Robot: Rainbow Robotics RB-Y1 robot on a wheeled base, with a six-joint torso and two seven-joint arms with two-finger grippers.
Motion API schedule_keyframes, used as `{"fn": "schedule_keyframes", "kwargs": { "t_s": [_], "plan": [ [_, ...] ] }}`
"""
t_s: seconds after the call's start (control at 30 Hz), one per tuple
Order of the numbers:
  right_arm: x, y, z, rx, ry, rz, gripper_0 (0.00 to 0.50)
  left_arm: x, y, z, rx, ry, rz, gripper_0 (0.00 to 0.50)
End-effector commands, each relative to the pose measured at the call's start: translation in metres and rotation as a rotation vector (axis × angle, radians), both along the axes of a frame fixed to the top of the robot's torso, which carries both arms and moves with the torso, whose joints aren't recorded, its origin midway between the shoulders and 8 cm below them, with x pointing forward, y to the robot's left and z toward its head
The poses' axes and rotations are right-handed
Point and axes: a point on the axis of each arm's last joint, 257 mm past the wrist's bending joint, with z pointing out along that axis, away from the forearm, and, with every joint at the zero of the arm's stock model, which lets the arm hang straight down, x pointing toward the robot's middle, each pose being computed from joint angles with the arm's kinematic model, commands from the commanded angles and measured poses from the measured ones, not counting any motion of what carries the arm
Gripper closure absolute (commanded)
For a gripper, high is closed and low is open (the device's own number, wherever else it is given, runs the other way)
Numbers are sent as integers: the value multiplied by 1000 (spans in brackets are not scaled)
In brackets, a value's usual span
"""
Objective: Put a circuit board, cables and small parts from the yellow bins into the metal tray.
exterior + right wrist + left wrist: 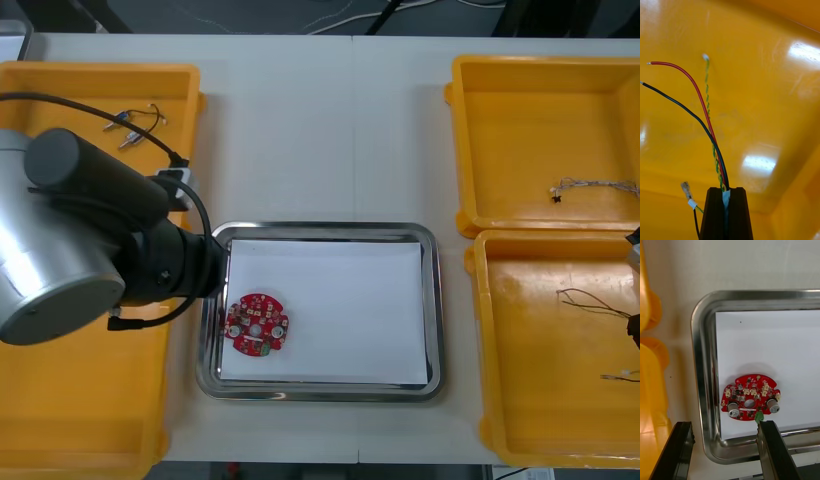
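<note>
The left arm (pixel 70 240), bulky and grey, reaches in from over the left-side bins. Its left end effector (pixel 724 450) hangs over the near left corner of the metal tray (pixel 320 231) with its fingers spread wide and nothing between them. The round red circuit board (pixel 750 397) lies flat on the tray's white lining, just beyond those fingers.

The right end effector (pixel 726 213) is closed narrowly on a cable bundle (pixel 709 127), made up of a red wire, a black wire and a twisted green-and-yellow pair. It pinches the bundle at a pale sleeve (pixel 726 197) above the floor of the near right yellow bin (pixel 500 400), on the desk (pixel 330 130).

The bundle looks light and limp but a little springy. Held at the sleeve, its free ends will likely trail and sway, and they could catch on the bin wall or the tray rim. The sleeve is probably the firmest place to hold, since thin wires may slip. The board is stiff and light with delicate parts, so its edge would be the safest grip.
</note>
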Motion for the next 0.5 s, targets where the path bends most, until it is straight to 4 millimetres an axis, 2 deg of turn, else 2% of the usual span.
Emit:
{"fn": "schedule_keyframes", "kwargs": {
  "t_s": [0.03, 0.1, 0.2, 0.37, 0.5],
  "plan": [
    [5, -1, 35, 7, -82, -38, 500, 6, 41, 30, 92, -57, -57, 0],
    [8, -2, 47, 4, -116, -42, 500, 8, 64, 38, 122, -43, -33, 0],
    [9, -6, 56, 2, -143, -53, 500, 11, 88, 49, 139, -36, -5, 0],
    [11, -3, 64, -4, -161, -28, 500, 20, 111, 64, 124, -42, 18, 0],
    [10, 13, 71, 11, -168, 41, 500, 28, 131, 78, 118, -57, 28, 0]
  ]
}}
